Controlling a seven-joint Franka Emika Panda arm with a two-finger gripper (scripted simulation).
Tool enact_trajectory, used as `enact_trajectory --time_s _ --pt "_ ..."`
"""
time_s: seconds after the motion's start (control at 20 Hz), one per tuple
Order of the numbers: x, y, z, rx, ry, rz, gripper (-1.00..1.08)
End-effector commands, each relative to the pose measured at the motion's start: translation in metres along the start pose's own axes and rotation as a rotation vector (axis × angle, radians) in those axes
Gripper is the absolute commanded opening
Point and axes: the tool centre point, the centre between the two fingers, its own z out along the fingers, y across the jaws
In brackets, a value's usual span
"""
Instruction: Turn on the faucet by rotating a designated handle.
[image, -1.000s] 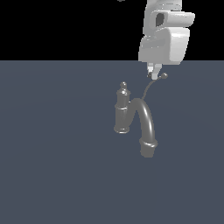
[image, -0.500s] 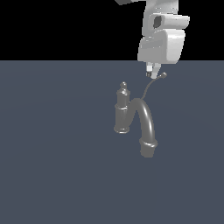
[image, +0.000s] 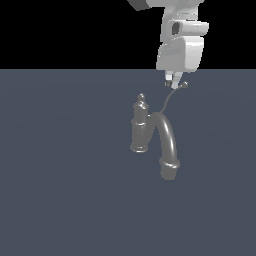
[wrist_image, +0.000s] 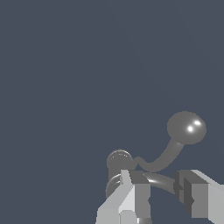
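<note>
The grey faucet stands upright on the dark surface, and its thick arched spout curves toward the exterior view's right and front. The thin curved handle rises from the post to a small ball tip. My gripper hangs just above the handle, with its fingertips beside the ball tip, on the exterior view's left of it. In the wrist view the jaws stand apart around my gripper, with nothing between them. The ball tip lies outside the fingers. The post's finial shows below.
The faucet stands alone on a flat dark blue-grey surface. Nothing else is in view.
My gripper has shifted slightly toward the exterior view's left, staying close to the ball tip. The handle has swung slightly toward the view's left too; the rest of the faucet looks unmoved.
</note>
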Motion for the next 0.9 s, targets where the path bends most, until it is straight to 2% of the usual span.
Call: enact_trajectory --time_s 0.0,0.85 --pt "0.009 -0.007 0.001 0.003 0.003 0.012 -1.0" --pt "0.022 -0.049 0.002 0.002 0.006 0.035 -1.0"
